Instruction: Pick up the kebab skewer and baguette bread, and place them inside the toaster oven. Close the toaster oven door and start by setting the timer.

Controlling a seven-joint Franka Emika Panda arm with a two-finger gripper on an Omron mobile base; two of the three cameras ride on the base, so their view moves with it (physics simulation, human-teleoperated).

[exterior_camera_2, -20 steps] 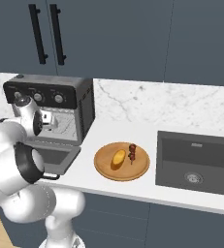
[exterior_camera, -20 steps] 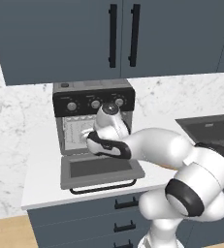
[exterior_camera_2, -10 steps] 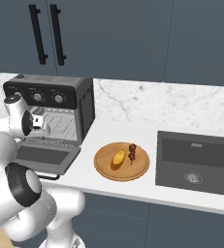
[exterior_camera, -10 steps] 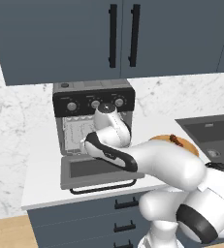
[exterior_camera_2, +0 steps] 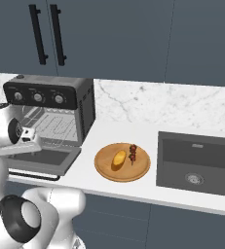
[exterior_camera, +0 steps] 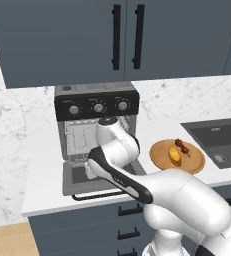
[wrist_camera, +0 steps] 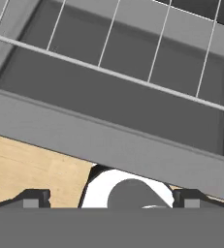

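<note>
My claw [wrist_camera: 108,198] hangs with its jaws wide apart and empty over the dropped toaster oven door [exterior_camera: 87,177]. The kebab skewer [exterior_camera_2: 132,152] and baguette bread [exterior_camera_2: 119,158] lie side by side on the wooden plate [exterior_camera_2: 104,168], well off to my right along the desk [exterior_camera_2: 133,133], their long axes running front to back.

Arm [exterior_camera: 137,185] farther left, lower over open toaster oven door [exterior_camera: 82,177].
</note>
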